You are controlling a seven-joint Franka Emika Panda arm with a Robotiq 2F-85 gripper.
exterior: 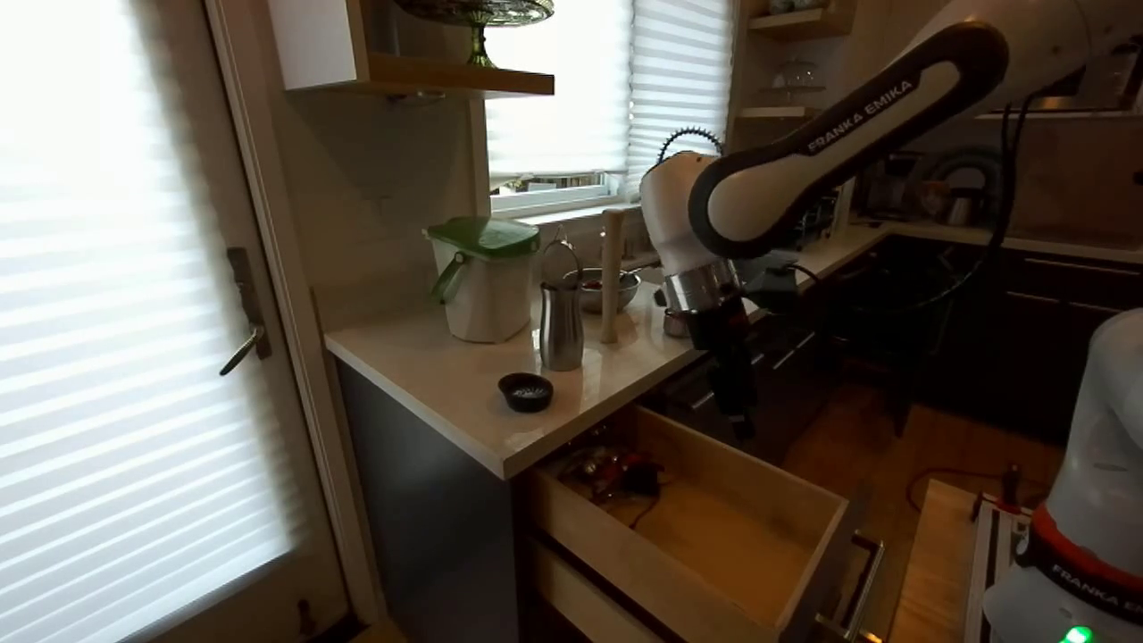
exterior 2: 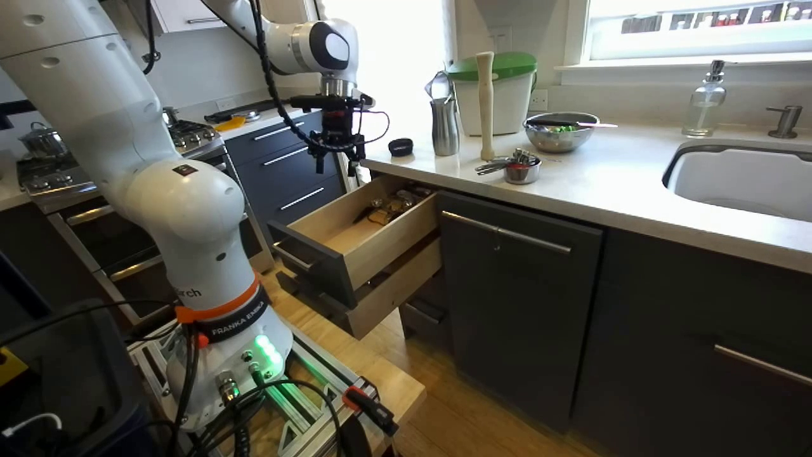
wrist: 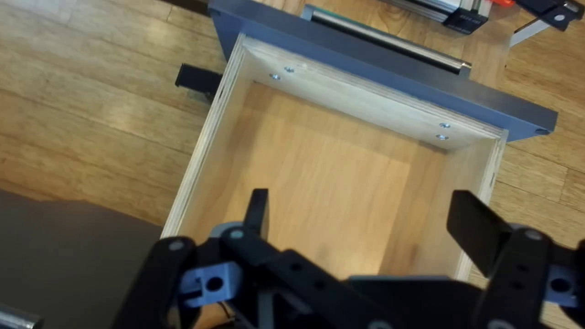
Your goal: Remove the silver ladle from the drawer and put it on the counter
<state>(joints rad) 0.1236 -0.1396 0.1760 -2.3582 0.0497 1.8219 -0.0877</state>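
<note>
Tan wooden, dark-fronted drawer point(exterior 2: 393, 247): pulled out; mixed dark and metallic utensils point(exterior 2: 394, 207) heaped at far end.
Silver ladle: cannot be singled out; presumably tangled among these.
Black two-fingered gripper point(wrist: 358, 201): held above drawer, jaws spread wide, nothing gripped.
Ladle handle: expected stiff, light, slick; best pinched mid-length, scoop avoided.
Pale cream, smooth counter point(exterior 2: 634, 174): seen right of drawer in an exterior view.

Arm point(exterior 2: 181, 200) bent, tool point(wrist: 362, 198) pointing down, fingers point(wrist: 475, 230) wide apart
</note>
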